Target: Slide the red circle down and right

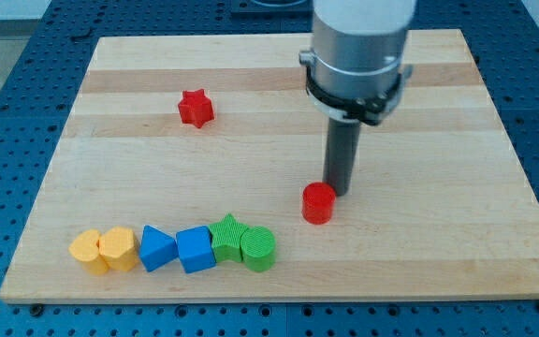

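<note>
The red circle (318, 203) is a short red cylinder standing on the wooden board (438, 262), a little right of the middle. My tip (339, 193) is the lower end of the dark rod and rests just up and right of the red circle, touching or almost touching its upper right edge. The grey arm body (358, 56) hangs above the rod.
A red star (196, 108) lies at the upper left. Along the bottom left runs a row: yellow heart, yellow hexagon, blue triangle (156, 249), blue cube (196, 249), green star (226, 236), green circle (258, 249).
</note>
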Available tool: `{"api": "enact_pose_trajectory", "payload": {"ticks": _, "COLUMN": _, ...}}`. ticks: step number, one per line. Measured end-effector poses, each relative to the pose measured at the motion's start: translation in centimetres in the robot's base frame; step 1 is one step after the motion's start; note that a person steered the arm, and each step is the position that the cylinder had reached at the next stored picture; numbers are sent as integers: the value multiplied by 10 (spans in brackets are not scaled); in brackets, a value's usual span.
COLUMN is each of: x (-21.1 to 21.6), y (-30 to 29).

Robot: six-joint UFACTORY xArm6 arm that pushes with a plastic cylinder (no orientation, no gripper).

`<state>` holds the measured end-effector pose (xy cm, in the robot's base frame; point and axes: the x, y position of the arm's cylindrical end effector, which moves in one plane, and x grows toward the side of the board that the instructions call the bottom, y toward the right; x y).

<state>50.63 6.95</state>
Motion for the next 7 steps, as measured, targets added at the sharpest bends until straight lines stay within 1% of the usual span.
{"api": "enact_pose_trajectory", "payload": {"ticks": 1, "x": 22, "y": 14}}
{"api": "enact_pose_trajectory", "payload": {"ticks": 2, "x": 23, "y": 21}}
{"api": "enact_pose_trajectory", "payload": {"ticks": 3, "x": 13, "y": 21}}
{"api": "enact_pose_trajectory", "payload": {"ticks": 4, "x": -6, "y": 21}}
{"api": "enact_pose_trajectory", "payload": {"ticks": 5, "x": -19, "y": 5}}
{"api": "enact_pose_trajectory", "payload": {"ticks": 6, "x": -20, "y": -35}}
{"api": "enact_pose_trajectory", "payload": {"ticks": 7, "x": -10, "y": -57}}
